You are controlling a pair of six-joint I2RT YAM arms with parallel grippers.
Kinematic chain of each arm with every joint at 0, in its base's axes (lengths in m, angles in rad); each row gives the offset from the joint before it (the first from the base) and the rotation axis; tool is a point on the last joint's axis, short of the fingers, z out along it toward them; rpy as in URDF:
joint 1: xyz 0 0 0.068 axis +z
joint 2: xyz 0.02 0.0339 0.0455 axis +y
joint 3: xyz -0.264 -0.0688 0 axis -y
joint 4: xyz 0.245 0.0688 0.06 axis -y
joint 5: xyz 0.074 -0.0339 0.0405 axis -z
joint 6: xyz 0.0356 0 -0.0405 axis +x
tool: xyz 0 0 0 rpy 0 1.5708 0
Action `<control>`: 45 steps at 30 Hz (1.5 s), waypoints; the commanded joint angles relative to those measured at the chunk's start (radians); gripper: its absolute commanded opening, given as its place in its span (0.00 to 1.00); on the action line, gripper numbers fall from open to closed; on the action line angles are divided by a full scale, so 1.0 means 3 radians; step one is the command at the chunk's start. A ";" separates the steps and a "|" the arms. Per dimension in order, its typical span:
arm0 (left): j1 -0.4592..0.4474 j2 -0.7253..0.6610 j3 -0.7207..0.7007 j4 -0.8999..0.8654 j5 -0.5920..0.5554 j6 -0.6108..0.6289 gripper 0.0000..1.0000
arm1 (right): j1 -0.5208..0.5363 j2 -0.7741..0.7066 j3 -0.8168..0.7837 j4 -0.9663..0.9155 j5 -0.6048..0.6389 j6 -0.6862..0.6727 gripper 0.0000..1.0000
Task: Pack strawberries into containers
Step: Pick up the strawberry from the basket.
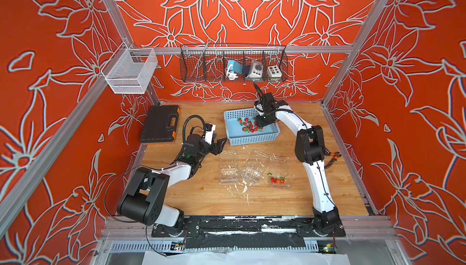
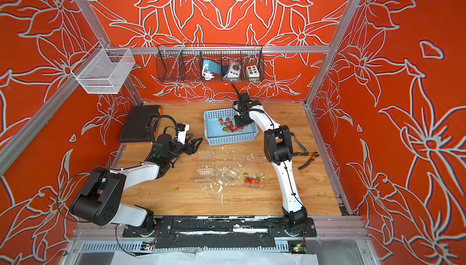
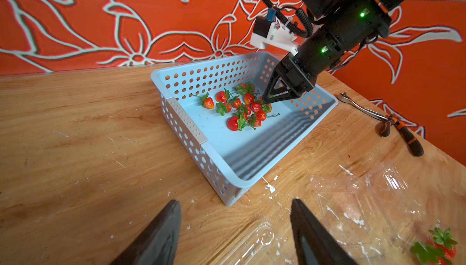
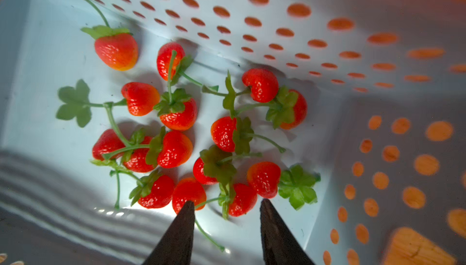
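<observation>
Strawberries [image 4: 176,147] lie mostly in the blue basket [image 1: 252,140], so I take this basket as my landmark. It stands at the far part of the table [image 1: 201,195]. A black case [image 1: 158,125] lies flat beside the basket, on the left arm's side.

The right gripper [image 4: 226,202] is lowered inside the basket, just above the pile. Its fingers stand apart around one berry and a stem, and I see nothing clamped. The left gripper [image 3: 235,202] hovers just outside the near corner of the basket, fingers spread wide, with the table and the edge of a clear container between them.

Three clear containers [image 1: 228,173] lie open on the table in front of the basket, close together. Pliers [image 2: 309,159] lie on the right arm's side of the basket, well apart from it. A few more berries [image 1: 277,179] sit in the container farthest from the case.
</observation>
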 commanded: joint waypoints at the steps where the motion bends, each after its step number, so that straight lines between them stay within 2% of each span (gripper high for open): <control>1: -0.0018 0.0011 0.0080 -0.0003 -0.0007 0.0044 0.68 | -0.0023 0.0171 0.0267 -0.0281 0.0155 -0.0047 0.45; 14: -0.0019 0.0022 0.0084 -0.0009 -0.0008 0.0048 0.68 | -0.0022 0.0468 0.0562 -0.0404 0.0245 -0.0051 0.40; 23: -0.0019 0.0015 0.0079 -0.0009 -0.0015 0.0052 0.68 | -0.0021 0.0310 0.0506 -0.0323 0.0191 -0.0006 0.14; 27: -0.0019 0.0014 0.0079 -0.0009 -0.0015 0.0049 0.68 | -0.0020 0.0061 0.0307 -0.0183 0.0161 0.0009 0.07; 45: -0.0019 -0.0021 0.0064 0.0001 -0.0003 0.0037 0.68 | -0.0017 -0.0859 -0.0499 0.0123 -0.0119 0.0059 0.06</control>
